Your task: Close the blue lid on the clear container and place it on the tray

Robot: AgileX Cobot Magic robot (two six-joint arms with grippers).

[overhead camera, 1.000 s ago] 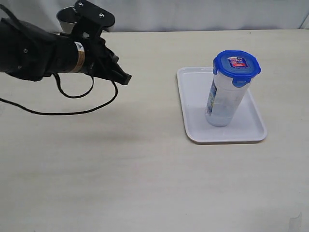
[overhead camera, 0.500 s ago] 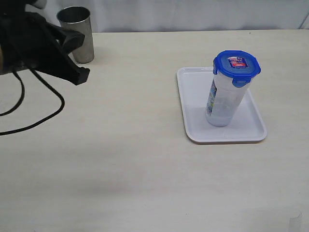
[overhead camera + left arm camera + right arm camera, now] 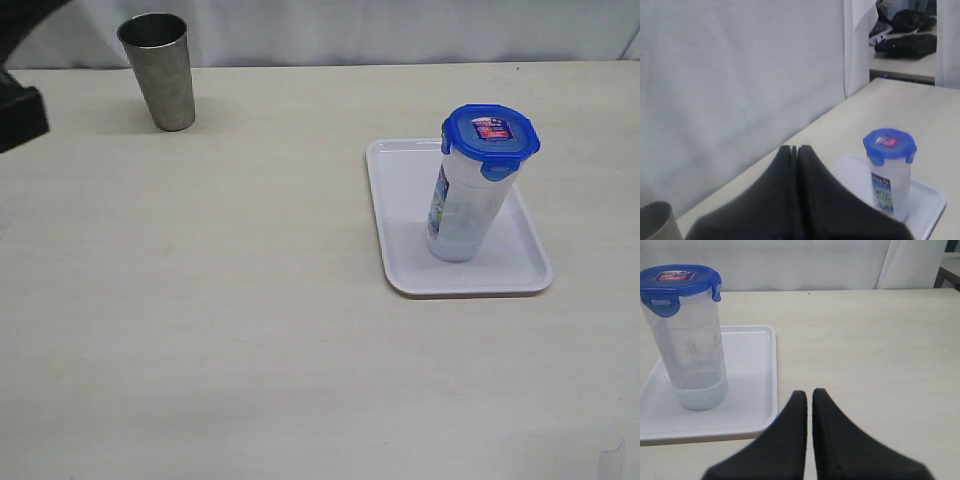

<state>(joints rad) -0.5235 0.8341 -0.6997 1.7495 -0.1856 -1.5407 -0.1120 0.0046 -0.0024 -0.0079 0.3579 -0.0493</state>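
Left fingers (image 3: 784, 172): black, wedge-shaped, tips pressed together, nothing between them. Right fingers (image 3: 798, 412): same black tapered pair, closed to a thin slit, empty. Both pairs are apart from the task items.

Clear container (image 3: 462, 210): one; smooth transparent plastic, tall and narrow. It stands upright on the tray (image 3: 400, 200), long axis vertical, mouth up.

Blue lid (image 3: 490, 135): one; rounded-square, seated on the mouth, sticker face up.

Tray: one; flat white plastic, rounded corners, low rim.

Grey metal cup (image 3: 162, 80): one; upright, well apart from the tray on the beige counter (image 3: 250, 320).
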